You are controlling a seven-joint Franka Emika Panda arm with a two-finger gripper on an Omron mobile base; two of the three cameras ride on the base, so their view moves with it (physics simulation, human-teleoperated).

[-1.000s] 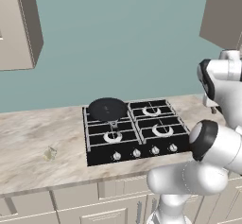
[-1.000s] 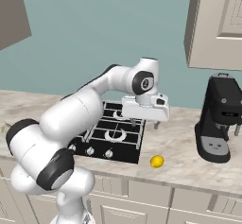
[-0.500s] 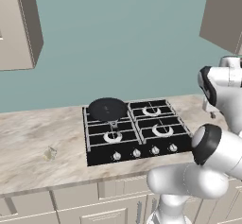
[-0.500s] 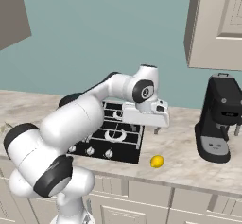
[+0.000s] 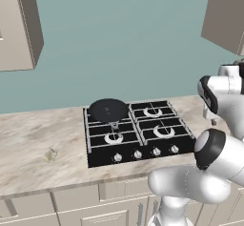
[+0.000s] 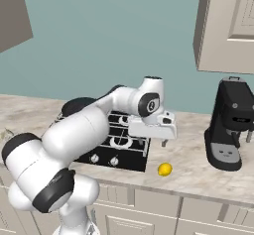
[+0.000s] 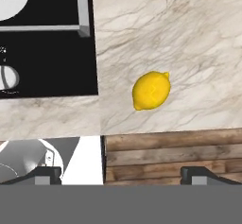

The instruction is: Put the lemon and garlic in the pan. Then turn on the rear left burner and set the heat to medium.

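The yellow lemon (image 6: pixel 164 169) lies on the marble counter just right of the cooktop's front corner; in the hand view the lemon (image 7: pixel 151 90) is centred above the fingertips. My gripper (image 6: pixel 164 142) hangs open a little above it, and in the hand view the gripper (image 7: pixel 122 175) has its tips wide apart with nothing between them. The black pan (image 5: pixel 108 109) sits on the rear left burner and covers most of it. The pale garlic (image 5: pixel 50 155) rests on the counter far left of the cooktop. My gripper (image 5: pixel 213 121) is above the cooktop's right edge.
The black four-burner cooktop (image 5: pixel 143 134) has a row of knobs (image 5: pixel 143 152) along its front. A black coffee machine (image 6: pixel 229 125) stands right of the lemon. The counter's front edge (image 7: pixel 165 131) runs close below the lemon. Wall cabinets hang above on both sides.
The hand has come down toward the lemon. Lemon, garlic and pan have not moved.
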